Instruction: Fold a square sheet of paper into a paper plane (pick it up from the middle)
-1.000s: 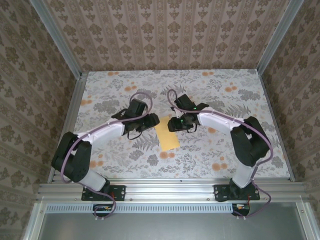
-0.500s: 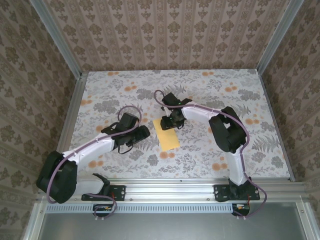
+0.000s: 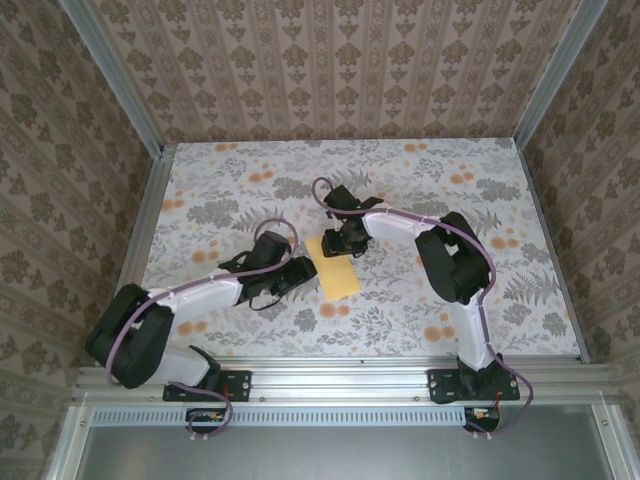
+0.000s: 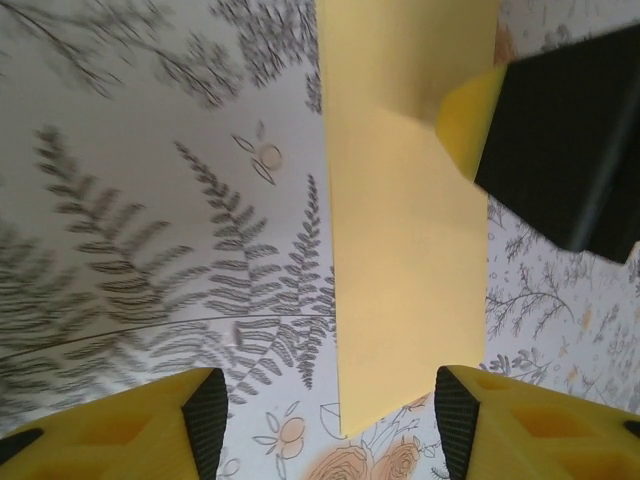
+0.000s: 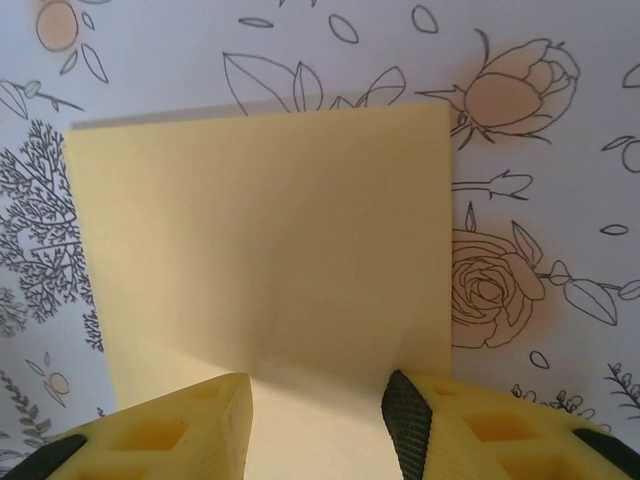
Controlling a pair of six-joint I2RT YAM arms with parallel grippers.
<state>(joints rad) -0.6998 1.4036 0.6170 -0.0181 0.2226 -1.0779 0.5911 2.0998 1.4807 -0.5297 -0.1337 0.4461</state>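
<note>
The paper (image 3: pixel 338 270) lies flat on the table (image 3: pixel 420 290), showing as a narrow rectangle. The right gripper (image 5: pixel 318 395) is low over one end, jaws apart and holding nothing. The sheet runs ahead from between its fingers, and one fingertip (image 4: pixel 462 125) touches the paper. The left gripper (image 4: pixel 328 400) is also open and empty, with the paper's other end just ahead of it, nearer its right finger.

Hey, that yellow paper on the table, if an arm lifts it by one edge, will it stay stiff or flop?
Likely floppy: the yellow paper looks very thin and lies flat on the table. Probably very light too, so a push would more likely slide it over the smooth printed surface than tip it.
</note>
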